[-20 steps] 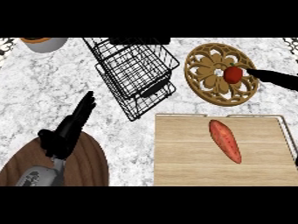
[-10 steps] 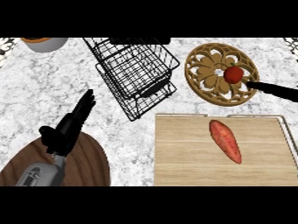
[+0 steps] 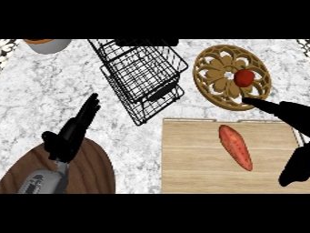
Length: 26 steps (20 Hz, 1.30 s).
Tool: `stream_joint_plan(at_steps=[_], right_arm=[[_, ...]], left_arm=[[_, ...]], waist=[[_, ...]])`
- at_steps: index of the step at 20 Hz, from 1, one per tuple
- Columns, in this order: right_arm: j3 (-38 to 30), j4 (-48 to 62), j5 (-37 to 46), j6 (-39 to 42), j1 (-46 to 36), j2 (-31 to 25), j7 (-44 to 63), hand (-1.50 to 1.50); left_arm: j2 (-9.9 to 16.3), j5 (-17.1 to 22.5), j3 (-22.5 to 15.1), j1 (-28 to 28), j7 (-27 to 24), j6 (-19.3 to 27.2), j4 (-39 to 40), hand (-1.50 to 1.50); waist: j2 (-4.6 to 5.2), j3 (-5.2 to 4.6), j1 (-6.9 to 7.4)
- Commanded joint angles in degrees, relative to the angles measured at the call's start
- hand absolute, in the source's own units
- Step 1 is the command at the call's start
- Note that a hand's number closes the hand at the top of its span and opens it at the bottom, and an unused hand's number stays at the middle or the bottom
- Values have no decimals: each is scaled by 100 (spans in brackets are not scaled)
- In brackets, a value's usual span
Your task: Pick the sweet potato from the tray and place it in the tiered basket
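I see the long orange-red sweet potato (image 3: 236, 147) lying on the pale wooden tray (image 3: 191, 159), nothing touching it. My right hand (image 3: 303, 136) is spread wide at the tray's right edge, fingers out straight, one tip reaching toward the round carved wooden trivet (image 3: 217, 77) with a red tomato (image 3: 244, 77) on it. My left hand (image 3: 73, 132) rests straight-fingered over the dark round wooden board (image 3: 90, 170). The black wire tiered basket (image 3: 140, 75) sits above the tray's left corner.

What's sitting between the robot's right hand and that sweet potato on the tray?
Nothing. In the head view, only bare wood of the tray separates the open right hand from the sweet potato.
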Motion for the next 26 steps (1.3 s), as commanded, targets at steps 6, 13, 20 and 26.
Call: stream_joint_plan(at_steps=[6, 13, 20, 26], right_arm=[[210, 365, 1295, -136, 351, 1071, -486, -150], [-154, 1115, 1987, -105, 668, 1036, -1310, -150], [-389, 1360, 2406, 254, 574, 1424, -1577, -150], [-200, 1980, 2944, 1, 339, 1855, -1943, -150]], left_arm=[[-449, -342, 158, -309, 21, 87, 307, 0], [-257, -320, 284, 126, 390, -229, -460, 0], [-646, -723, 336, 28, 245, -72, -275, 0], [-597, -854, 480, -19, -71, -310, 181, 0]], waist=[[1, 0, -17], [-3, 1, 3], [-1, 0, -9], [4, 0, -4]])
